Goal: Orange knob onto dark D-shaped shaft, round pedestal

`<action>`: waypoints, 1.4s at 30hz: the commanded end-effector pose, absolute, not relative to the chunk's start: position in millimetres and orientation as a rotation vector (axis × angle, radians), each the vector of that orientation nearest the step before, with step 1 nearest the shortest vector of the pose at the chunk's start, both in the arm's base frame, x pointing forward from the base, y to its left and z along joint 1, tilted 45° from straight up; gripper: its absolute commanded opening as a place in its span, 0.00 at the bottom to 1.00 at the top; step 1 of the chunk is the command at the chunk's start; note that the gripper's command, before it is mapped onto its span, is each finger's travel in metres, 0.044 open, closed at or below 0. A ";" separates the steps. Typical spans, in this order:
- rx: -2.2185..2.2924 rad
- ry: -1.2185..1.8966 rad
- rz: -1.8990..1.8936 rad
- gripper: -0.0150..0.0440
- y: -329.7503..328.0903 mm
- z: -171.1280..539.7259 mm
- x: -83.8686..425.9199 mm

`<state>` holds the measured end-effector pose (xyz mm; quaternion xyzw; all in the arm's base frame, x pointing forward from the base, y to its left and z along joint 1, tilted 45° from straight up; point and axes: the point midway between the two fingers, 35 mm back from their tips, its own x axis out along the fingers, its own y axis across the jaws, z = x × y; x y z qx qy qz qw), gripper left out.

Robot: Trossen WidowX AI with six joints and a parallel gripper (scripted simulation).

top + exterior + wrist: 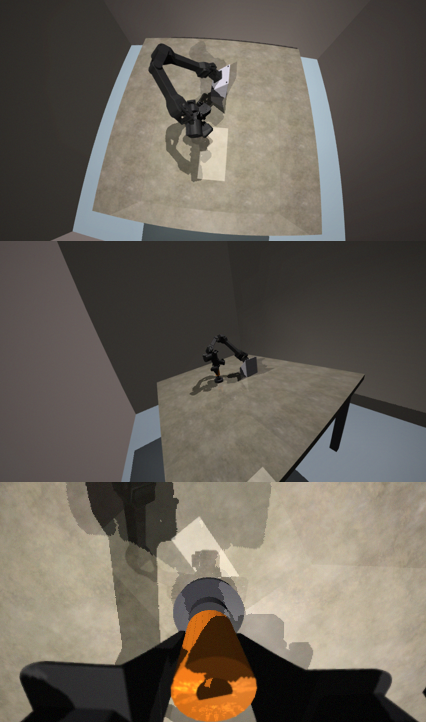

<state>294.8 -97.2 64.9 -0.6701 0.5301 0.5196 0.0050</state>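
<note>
My gripper (217, 371) (210, 637) is shut on the orange knob (218, 373) (215, 711), one finger on each side. The knob is a tall cylinder, and it stands about upright in the exterior view. Its top shows a dark D-shaped hole in the wrist view, with the straight edge towards the bottom of the picture. The round dark pedestal (218, 380) (197, 588) lies under the knob's lower end. A short dark part shows between orange and pedestal base. The shaft's flat side is hidden, and I cannot tell how far the knob is over the shaft. In the top view the arm hides both.
A pale grey wedge-shaped mount (221, 85) (251, 366) holds the arm's base behind the pedestal. The arm (161, 80) (231, 346) arches over from it. A pale rectangular patch (215, 164) shows on the table (262, 149) (227, 426). Arm shadows fall around the pedestal.
</note>
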 end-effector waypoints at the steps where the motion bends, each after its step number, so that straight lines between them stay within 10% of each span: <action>1: -2.146 1.604 1.742 0.25 -95.8 65.6 297.4; 42: -2.229 1.480 1.995 0.25 -96.6 67.1 298.6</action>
